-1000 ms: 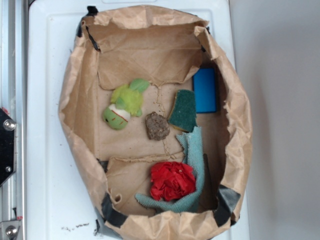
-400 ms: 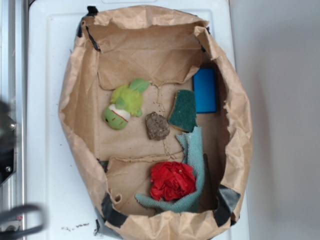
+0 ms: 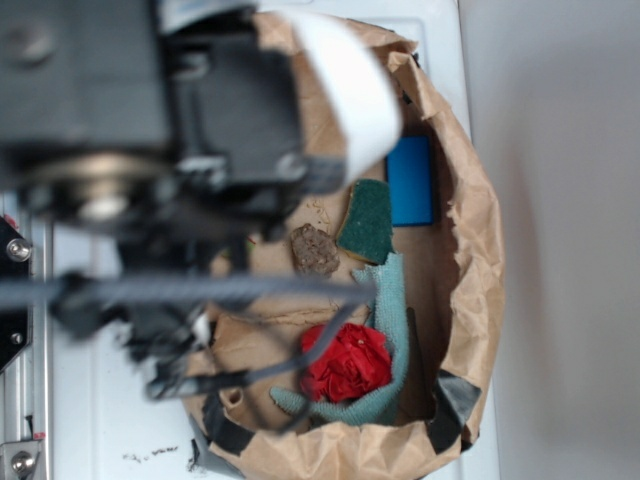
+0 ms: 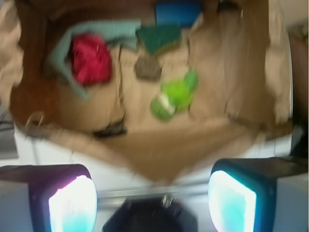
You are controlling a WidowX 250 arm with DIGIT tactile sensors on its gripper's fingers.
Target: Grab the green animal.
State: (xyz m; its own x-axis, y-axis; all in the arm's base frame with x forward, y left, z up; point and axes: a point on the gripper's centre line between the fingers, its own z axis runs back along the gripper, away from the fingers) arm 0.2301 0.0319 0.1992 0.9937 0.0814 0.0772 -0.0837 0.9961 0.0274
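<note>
I am holding the end effector (image 4: 152,195) released, high above the green animal (image 4: 175,94); approach and grasp are remaining.

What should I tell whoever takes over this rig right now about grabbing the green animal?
Gripper: open, holding nothing, high above the paper bag.
Green animal: lies on the bag floor, clear in the wrist view, hidden behind the arm in the exterior view. Brown lump and dark green sponge lie close by.
Done: arm brought over the bag.
Left: centre the jaws over the animal, descend, close, lift.
</note>
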